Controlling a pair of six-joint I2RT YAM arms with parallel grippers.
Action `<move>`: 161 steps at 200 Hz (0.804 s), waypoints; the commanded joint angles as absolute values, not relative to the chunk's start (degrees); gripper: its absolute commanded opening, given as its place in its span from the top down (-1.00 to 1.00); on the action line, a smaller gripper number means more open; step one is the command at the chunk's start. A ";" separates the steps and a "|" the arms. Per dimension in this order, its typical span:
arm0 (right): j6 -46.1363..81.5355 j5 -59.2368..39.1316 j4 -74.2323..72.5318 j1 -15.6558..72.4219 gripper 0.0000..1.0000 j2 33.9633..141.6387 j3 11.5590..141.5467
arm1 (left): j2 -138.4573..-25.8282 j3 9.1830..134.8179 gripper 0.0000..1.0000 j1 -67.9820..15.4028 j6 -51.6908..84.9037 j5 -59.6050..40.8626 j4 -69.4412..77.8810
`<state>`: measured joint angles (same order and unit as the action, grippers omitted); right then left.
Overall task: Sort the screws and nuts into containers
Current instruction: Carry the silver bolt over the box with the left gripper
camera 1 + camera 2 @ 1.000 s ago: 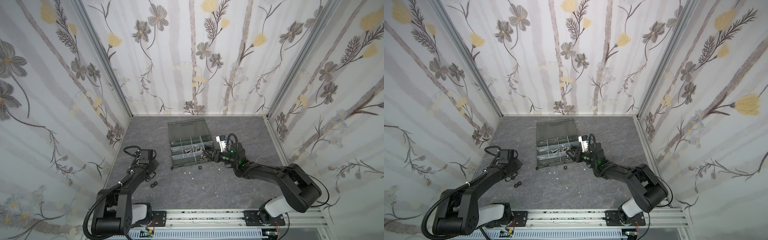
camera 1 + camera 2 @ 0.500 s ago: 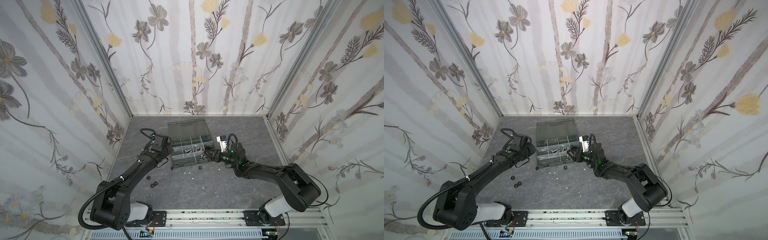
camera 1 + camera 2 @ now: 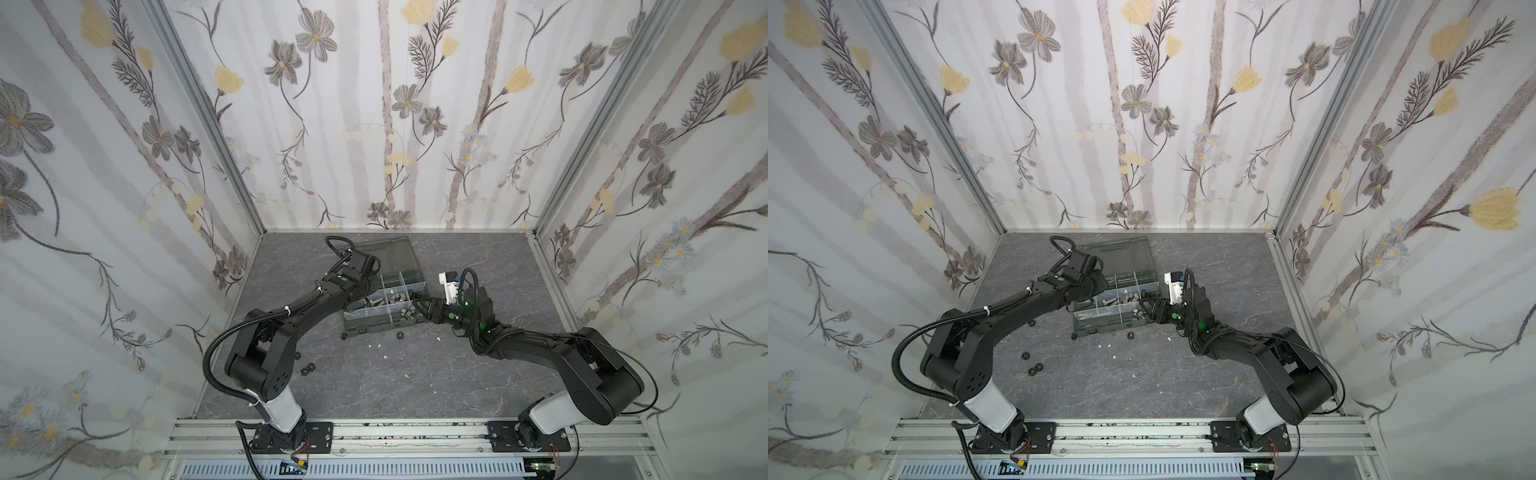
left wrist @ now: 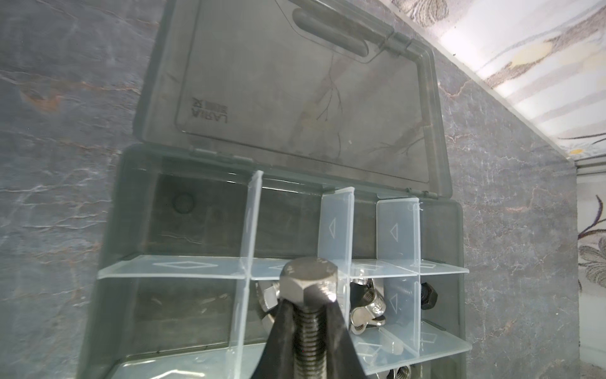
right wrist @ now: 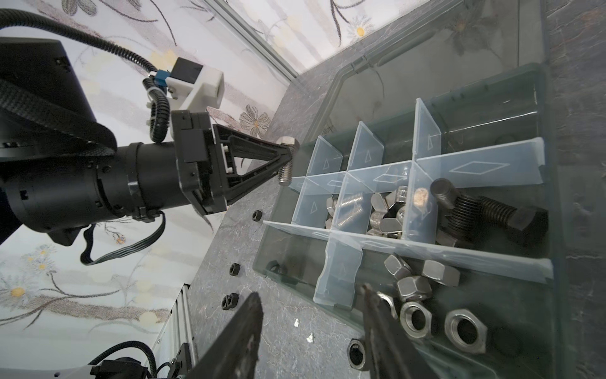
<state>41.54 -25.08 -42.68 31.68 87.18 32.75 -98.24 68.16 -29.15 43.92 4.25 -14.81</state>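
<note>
Since the earlier frame the left arm has swung from the table's left side across to the box [image 3: 374, 328]; the right arm has kept its place at the box's right end. Shown closed, the left gripper [image 4: 308, 306] pinches a silver screw [image 4: 310, 284] by its threaded shank, hex head pointing up. From the right wrist view this screw [image 5: 286, 160] hangs at the box's left end, level with the middle row of cells.

The right gripper [image 5: 311, 292] has its jaws apart and holds nothing. It appears to straddle the box's near wall, one finger over the silver nuts [image 5: 423, 285], though contact cannot be made out.

Step in hand: delivery of a screw to its cell. Silver screws [image 5: 347, 205] already lie in a middle-row cell, beside the wing nuts [image 5: 387, 215]; black screws [image 5: 475, 216] fill the cell beyond.

Next move, as judged: carry the screw inward over the dividers [image 4: 249, 226] to the silver-screw cell, lower slightly, then release. Black nuts [image 3: 306, 370] lie loose on the table [image 3: 415, 386], so sorting is unfinished.
</note>
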 commanded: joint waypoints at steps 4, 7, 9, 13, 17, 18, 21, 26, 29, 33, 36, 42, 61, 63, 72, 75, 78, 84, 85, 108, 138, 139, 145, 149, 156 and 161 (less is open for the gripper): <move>41.87 -23.97 -43.84 31.31 -0.02 86.57 32.35 | -100.92 70.48 0.75 -30.44 43.60 4.48 -14.68; 41.87 -23.95 -43.78 31.23 -0.02 86.57 32.30 | -101.22 70.56 0.75 -30.61 43.64 4.57 -14.69; 41.85 -23.89 -43.79 31.25 -0.02 86.51 32.31 | -101.42 70.57 0.76 -30.66 43.60 4.57 -14.61; 41.84 -23.86 -43.84 31.23 -0.02 86.46 32.34 | -101.76 70.64 0.76 -30.82 43.64 4.57 -14.53; 41.84 -23.90 -43.80 31.14 -0.02 86.48 32.30 | -101.99 70.58 0.76 -30.97 43.74 4.57 -14.50; 41.84 -23.86 -43.78 31.13 -0.02 86.48 32.32 | -102.06 70.53 0.76 -31.00 43.76 4.57 -14.46; 41.84 -23.86 -43.77 31.12 -0.02 86.48 32.30 | -102.20 70.49 0.76 -31.07 43.84 4.59 -14.35; 41.88 -23.90 -43.77 31.12 -0.02 86.50 32.34 | -102.43 70.21 0.75 -31.17 44.02 4.60 -14.21; 41.85 -23.86 -43.81 31.17 -0.02 86.44 32.31 | -102.49 70.15 0.76 -31.20 44.11 4.57 -14.04; 41.86 -23.82 -43.79 31.11 -0.02 86.48 32.25 | -102.54 69.88 0.76 -31.20 44.27 4.49 -13.84; 41.87 -23.82 -43.84 31.04 -0.02 86.48 32.26 | -102.56 69.75 0.75 -31.20 44.37 4.44 -13.62; 41.84 -23.84 -43.86 31.04 -0.02 86.55 32.22 | -102.62 69.45 0.75 -31.20 44.52 4.42 -13.33; 42.03 -23.98 -44.19 31.08 -0.02 86.83 32.18 | -102.93 69.30 0.72 -31.40 44.56 4.38 -13.26; 42.08 -23.93 -44.18 31.04 -0.02 86.90 32.19 | -102.97 69.38 0.72 -31.43 44.56 4.39 -13.27; 42.19 -24.08 -44.26 31.10 -0.02 87.01 32.21 | -103.05 69.36 0.69 -31.51 44.56 4.54 -13.36; 42.21 -24.07 -44.26 31.10 -0.02 87.09 32.17 | -103.11 69.38 0.68 -31.61 44.56 4.49 -13.36; 42.21 -24.06 -44.22 31.06 -0.02 87.10 32.21 | -103.16 69.39 0.67 -31.64 44.56 4.48 -13.43; 42.24 -24.08 -44.24 31.04 -0.02 87.10 32.19 | -103.30 69.39 0.66 -31.68 44.56 4.53 -13.45; 42.26 -24.04 -44.27 31.08 -0.02 87.10 32.18 | -103.29 69.41 0.66 -31.71 44.56 4.55 -13.40; 42.10 -23.95 -44.19 30.98 -0.02 87.19 32.21 | -103.65 69.19 0.57 -31.97 44.74 4.57 -13.45; 41.95 -23.95 -43.90 31.05 -0.02 87.58 32.40 | -103.49 69.08 0.38 -32.26 44.82 4.66 -13.36; 41.89 -23.93 -43.88 31.04 -0.02 87.60 32.42 | -103.43 68.99 0.38 -32.30 44.82 4.66 -13.36; 41.76 -23.91 -43.68 31.02 -0.02 87.69 32.63 | -103.29 69.02 0.34 -32.34 44.82 4.64 -13.36; 41.56 -23.87 -43.48 31.01 -0.02 87.79 32.76 | -103.10 69.05 0.32 -32.34 44.73 4.66 -13.36; 41.28 -23.85 -42.86 31.02 -0.03 88.02 33.02 | -102.83 69.07 0.29 -32.31 44.65 4.62 -13.36; 41.02 -24.03 -42.35 31.02 -0.03 88.13 33.38 | -102.56 69.06 0.27 -32.33 44.57 4.65 -13.43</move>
<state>41.91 -24.08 -42.52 31.00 87.57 32.36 -103.44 69.21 -32.29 43.97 4.05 -14.24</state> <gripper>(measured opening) 0.514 0.345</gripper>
